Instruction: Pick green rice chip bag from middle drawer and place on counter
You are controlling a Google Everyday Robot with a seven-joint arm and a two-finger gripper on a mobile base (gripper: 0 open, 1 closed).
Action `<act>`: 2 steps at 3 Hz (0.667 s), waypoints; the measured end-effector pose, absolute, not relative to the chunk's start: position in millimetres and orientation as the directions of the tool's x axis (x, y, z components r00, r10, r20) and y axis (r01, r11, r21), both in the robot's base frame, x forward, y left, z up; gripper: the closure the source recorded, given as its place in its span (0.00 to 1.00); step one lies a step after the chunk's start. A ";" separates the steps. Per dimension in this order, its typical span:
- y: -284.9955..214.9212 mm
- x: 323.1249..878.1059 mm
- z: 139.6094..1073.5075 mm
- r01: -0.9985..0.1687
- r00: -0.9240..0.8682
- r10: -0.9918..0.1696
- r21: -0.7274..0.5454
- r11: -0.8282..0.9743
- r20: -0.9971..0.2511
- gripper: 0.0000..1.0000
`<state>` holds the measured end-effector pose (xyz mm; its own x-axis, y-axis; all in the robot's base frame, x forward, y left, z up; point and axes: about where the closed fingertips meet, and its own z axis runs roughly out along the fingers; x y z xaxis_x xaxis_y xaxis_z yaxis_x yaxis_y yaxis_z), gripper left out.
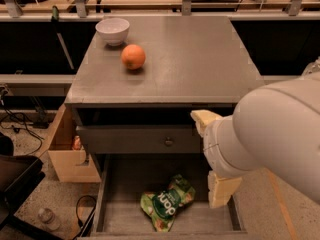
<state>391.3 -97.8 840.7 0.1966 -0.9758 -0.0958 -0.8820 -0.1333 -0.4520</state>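
Observation:
The green rice chip bag (167, 206) lies crumpled on the plank floor of the open middle drawer (122, 219), near its centre. My gripper (214, 154) hangs at the end of the big white arm, in front of the cabinet's right side. It is above and to the right of the bag and does not touch it. Its two cream fingers (222, 189) stand wide apart, open and empty. The counter (195, 59) is the grey cabinet top above.
An orange (133, 57) and a white bowl (112, 30) sit on the counter's far left. A shut drawer front with a knob (169, 141) is above the open drawer. A wooden box (70, 161), a bottle (47, 216) and a black chair (15, 184) are on the floor at left.

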 end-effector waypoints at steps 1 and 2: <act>-83.9 393.2 756.2 -0.897 0.253 -0.966 -0.389 -0.212 -0.056 0.00; -67.8 387.9 686.3 -0.889 0.322 -0.947 -0.347 -0.300 -0.007 0.00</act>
<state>387.9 -67.8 686.3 0.3222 -0.9466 -0.0066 -0.8887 -0.3001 -0.3465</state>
